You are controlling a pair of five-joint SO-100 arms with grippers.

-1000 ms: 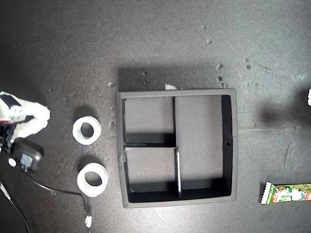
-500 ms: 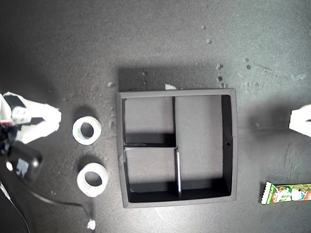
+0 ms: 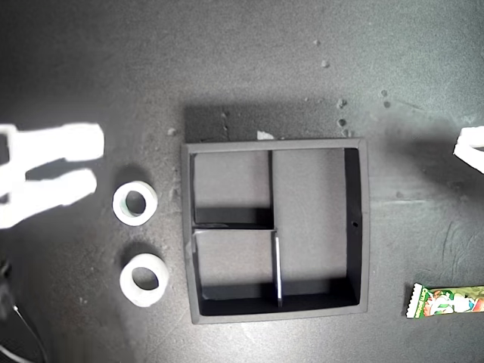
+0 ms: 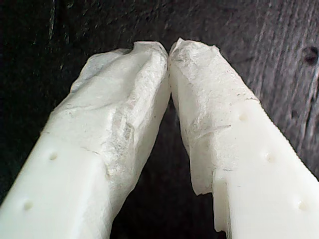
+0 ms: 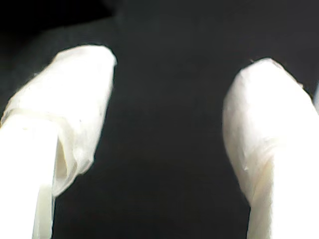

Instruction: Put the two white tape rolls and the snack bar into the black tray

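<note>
Two white tape rolls lie on the dark table at the exterior view's left, one point(image 3: 135, 203) above the other point(image 3: 144, 280). The black tray point(image 3: 186, 227) sits in the middle with all three compartments bare. At the exterior view's lower right lies the snack bar point(image 3: 446, 300), cut off by the frame edge. My second gripper point(image 3: 98, 160) point(image 5: 169, 64) hangs open just left of the upper roll, holding nothing. My first gripper point(image 4: 169, 50) is shut with its tips touching and nothing between them. Only a sliver of it point(image 3: 470, 145) shows at the exterior view's right edge.
Pale specks point(image 3: 341, 103) dot the table behind the tray, and a small white scrap point(image 3: 265, 135) lies at its back wall. A thin cable point(image 3: 9, 314) runs along the exterior view's lower left edge.
The second gripper has risen, come toward the upper tape roll and spread its fingers. The black block on its cable has left the view. The first gripper has come in at the right edge.
</note>
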